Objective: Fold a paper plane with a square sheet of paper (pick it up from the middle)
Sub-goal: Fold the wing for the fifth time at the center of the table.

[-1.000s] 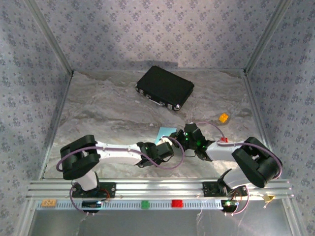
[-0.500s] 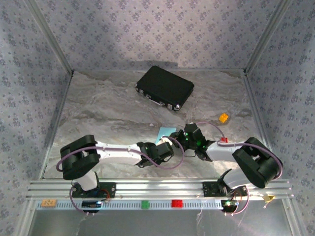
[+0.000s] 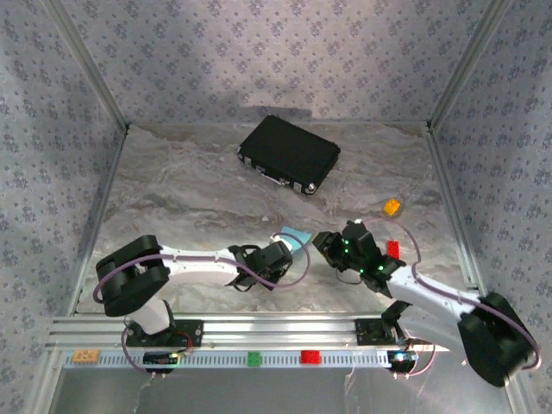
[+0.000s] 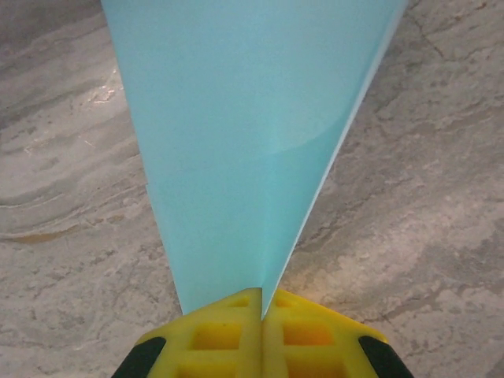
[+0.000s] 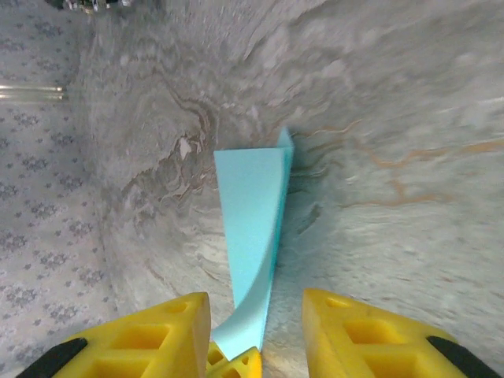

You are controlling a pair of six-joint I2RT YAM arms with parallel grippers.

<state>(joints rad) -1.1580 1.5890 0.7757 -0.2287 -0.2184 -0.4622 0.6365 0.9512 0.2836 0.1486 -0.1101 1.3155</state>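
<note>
The marbled tabletop [image 3: 190,198] is recorded as the bearing surface. A black hard case [image 3: 289,153] is found closed at the far middle, well apart from both hands. The left hand [image 4: 261,331] is found clenched on the narrow end of the folded light blue sheet of paper [image 4: 252,142], which is held near the tabletop's middle. The right hand [image 5: 256,303] is seen released just beside the sheet, its fingers parted. An orange block [image 3: 392,206] and a red block [image 3: 393,248] are noted at the right.

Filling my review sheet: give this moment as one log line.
left hand: shut on folded blue paper | right hand: open, holding nothing | plane: unfinished
</note>
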